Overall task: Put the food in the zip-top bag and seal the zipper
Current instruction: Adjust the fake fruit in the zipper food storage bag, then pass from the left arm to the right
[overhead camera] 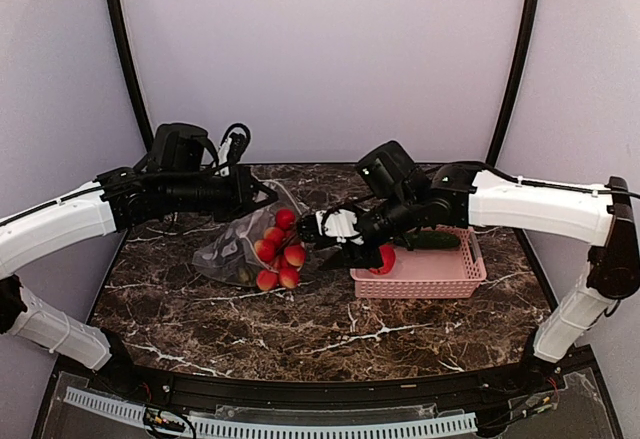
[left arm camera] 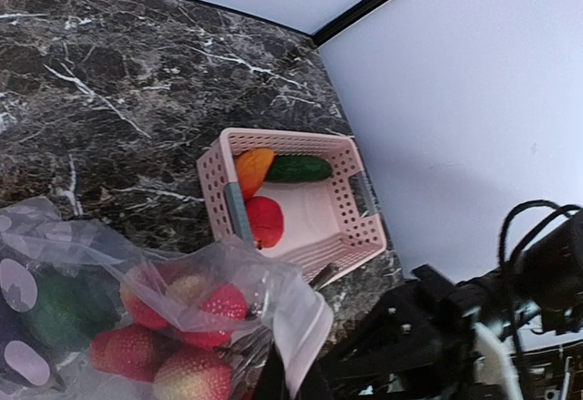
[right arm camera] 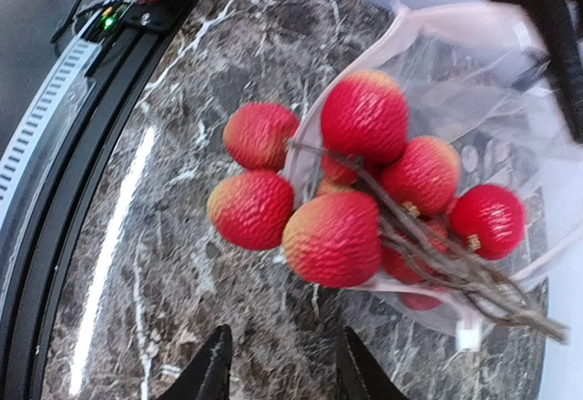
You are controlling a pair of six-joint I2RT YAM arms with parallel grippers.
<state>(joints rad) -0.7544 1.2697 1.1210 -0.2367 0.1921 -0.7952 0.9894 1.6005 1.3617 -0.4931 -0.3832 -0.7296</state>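
The clear zip-top bag (overhead camera: pixel 228 249) lies left of centre with its mouth toward the basket. My left gripper (overhead camera: pixel 266 197) is shut on the whitish mouth strip (left arm camera: pixel 302 323), which it holds up. A bunch of red berries (right arm camera: pixel 364 181) on a twig lies half inside the mouth, with two berries (right arm camera: pixel 255 172) outside on the table. A green pepper (left arm camera: pixel 56 307) is inside the bag. My right gripper (right arm camera: pixel 284 377) hangs open just short of the berries with nothing between its fingers. A red tomato (left arm camera: pixel 264 220), an orange piece (left arm camera: pixel 252 168) and a cucumber (left arm camera: pixel 298 169) lie in the basket.
The pink lattice basket (overhead camera: pixel 430 281) stands right of centre, under my right arm (overhead camera: pixel 520 204). Dark marble tabletop (overhead camera: pixel 300 329) stretches to the near edge. A black frame rail with a cable strip (right arm camera: pixel 55 145) runs along the table's front.
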